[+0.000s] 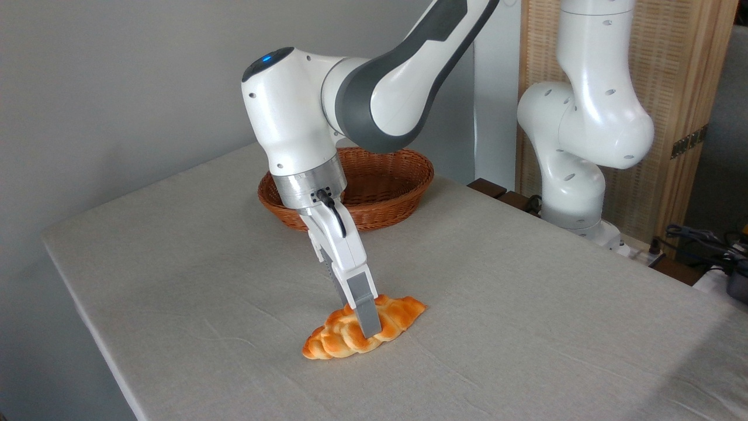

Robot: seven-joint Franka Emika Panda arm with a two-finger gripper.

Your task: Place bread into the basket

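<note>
The bread, a braided golden-orange loaf, lies flat on the table cloth near the front centre. My gripper has come down over its middle, tilted. The near finger stands against the loaf's front side, and the far finger goes down behind the loaf, where its tip is hidden. I cannot see whether the fingers press on the loaf. The basket, reddish-brown oval wicker, stands behind my arm towards the back of the table. What I can see of its inside is empty, and my wrist covers its left part.
The table has a pale cloth; its left edge and front-left corner drop off. My own arm's white base stands at the back right, with cables and a wooden screen beyond it.
</note>
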